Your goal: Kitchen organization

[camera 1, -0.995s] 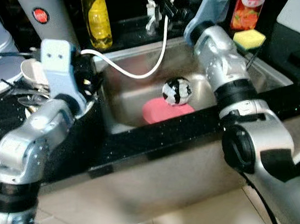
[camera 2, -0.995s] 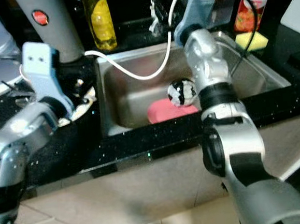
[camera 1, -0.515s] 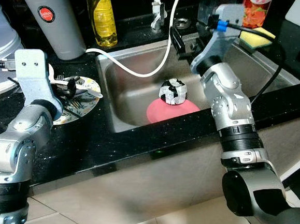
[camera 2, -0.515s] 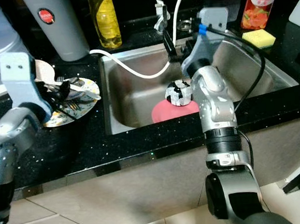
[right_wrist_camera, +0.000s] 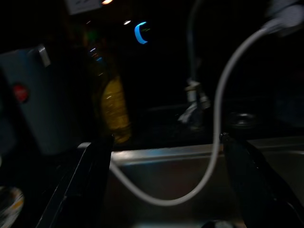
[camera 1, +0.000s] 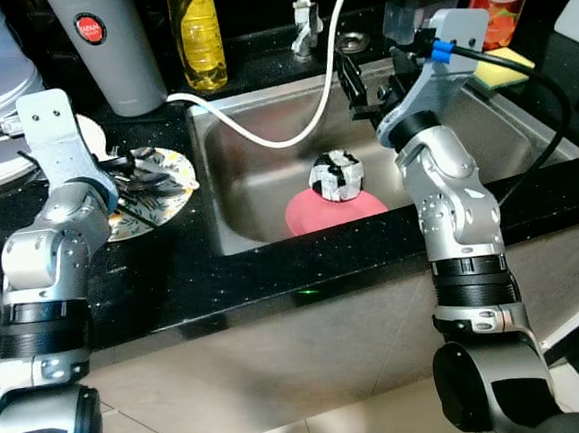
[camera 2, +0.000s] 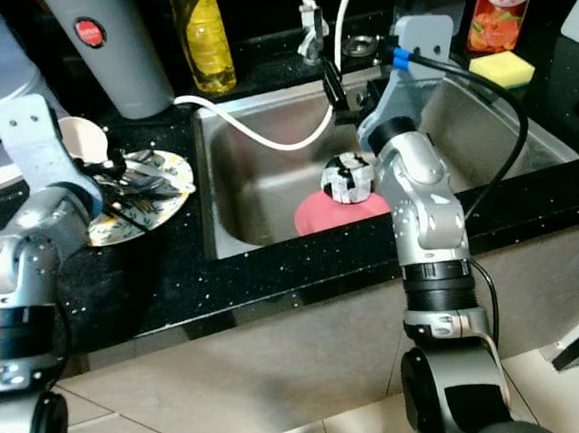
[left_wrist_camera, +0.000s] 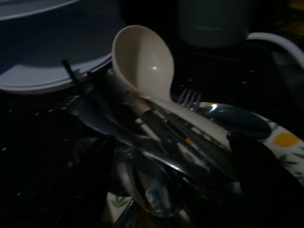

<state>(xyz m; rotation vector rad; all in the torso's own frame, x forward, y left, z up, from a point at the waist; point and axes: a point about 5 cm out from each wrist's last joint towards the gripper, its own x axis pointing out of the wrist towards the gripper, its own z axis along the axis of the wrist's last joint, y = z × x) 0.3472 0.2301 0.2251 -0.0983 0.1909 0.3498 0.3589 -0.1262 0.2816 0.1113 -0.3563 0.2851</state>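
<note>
Between the left gripper's point(left_wrist_camera: 171, 175) wide jaws lies cutlery point(left_wrist_camera: 156, 128) on the plate point(camera 1: 171, 176).

Sink point(camera 1: 258, 194) looks like brushed steel, kinda dull sheen. The table point(camera 1: 174, 276) is glossy black stone with little sparkly flecks. Ladle point(left_wrist_camera: 142, 61) is smooth cream plastic, cutlery point(left_wrist_camera: 156, 156) under it shiny metal. Yellow bottle point(camera 1: 193, 33) is clear plastic.
</note>
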